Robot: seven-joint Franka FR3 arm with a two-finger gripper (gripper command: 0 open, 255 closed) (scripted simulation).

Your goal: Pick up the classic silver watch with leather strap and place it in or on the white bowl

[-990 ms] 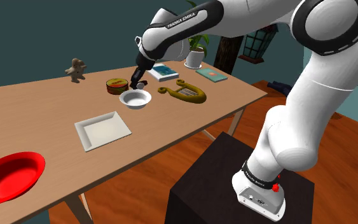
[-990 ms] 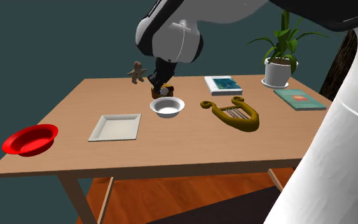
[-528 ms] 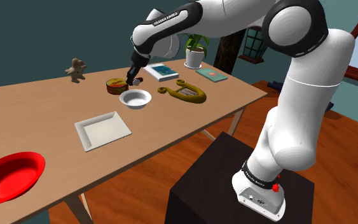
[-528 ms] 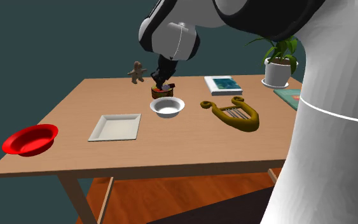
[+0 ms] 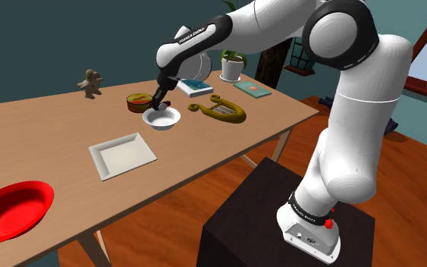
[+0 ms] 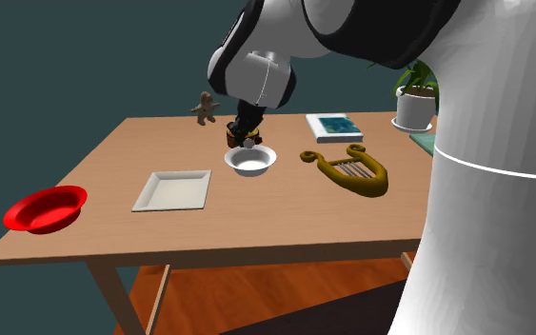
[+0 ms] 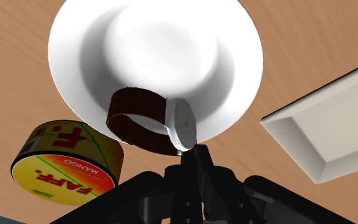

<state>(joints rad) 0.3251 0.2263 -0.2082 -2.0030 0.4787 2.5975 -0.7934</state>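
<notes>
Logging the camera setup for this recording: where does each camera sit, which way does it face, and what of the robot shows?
Shoulder view: beside the stand, looking down over the table; stand, arm and hand show.
Second exterior view: close beside the arm, facing across the table; arm and hand show.
Wrist view: on the hand, looking down at the watch and the white bowl; fingers show.
Shared: all three see the white bowl.
</notes>
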